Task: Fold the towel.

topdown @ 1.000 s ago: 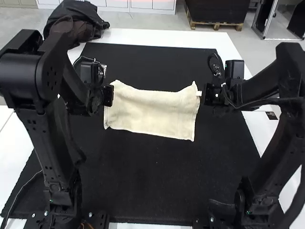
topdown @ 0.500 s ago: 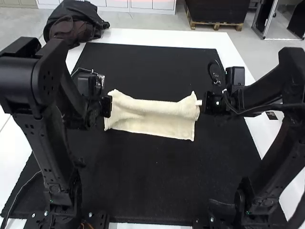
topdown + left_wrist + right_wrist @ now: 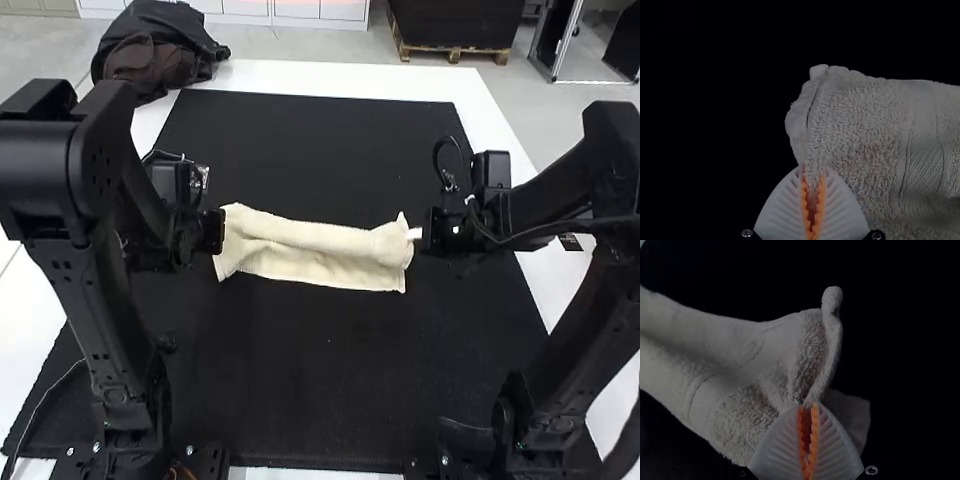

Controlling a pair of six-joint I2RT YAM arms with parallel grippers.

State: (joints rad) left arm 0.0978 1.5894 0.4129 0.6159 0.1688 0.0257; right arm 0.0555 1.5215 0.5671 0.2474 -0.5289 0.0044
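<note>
High view: towel (image 3: 320,240) lies crosswise on the black mat (image 3: 310,400), between its left and right edges, nearer the far edge than the near one. Left gripper (image 3: 220,230) at the towel's left end, right gripper (image 3: 420,236) at its right end. Far side is raised in a rounded ridge, with a flatter strip showing toward the mat's near edge. Dark bundle (image 3: 170,55) at the far left corner of the white table (image 3: 330,75), not involved.

Left wrist view: orange pads (image 3: 803,200) closed on the towel's end, pinching it near a corner; a woven band runs beside.

Right wrist view: the other gripper pinches the opposite end near a hemmed edge (image 3: 832,347), cloth sagging between folds; another layer pokes out behind its fingers.

Progress: both ends gripped, fold looks part-way. Left to do, probably: bring the held edge over the near one, lay it down, release, flatten; maybe another fold.
</note>
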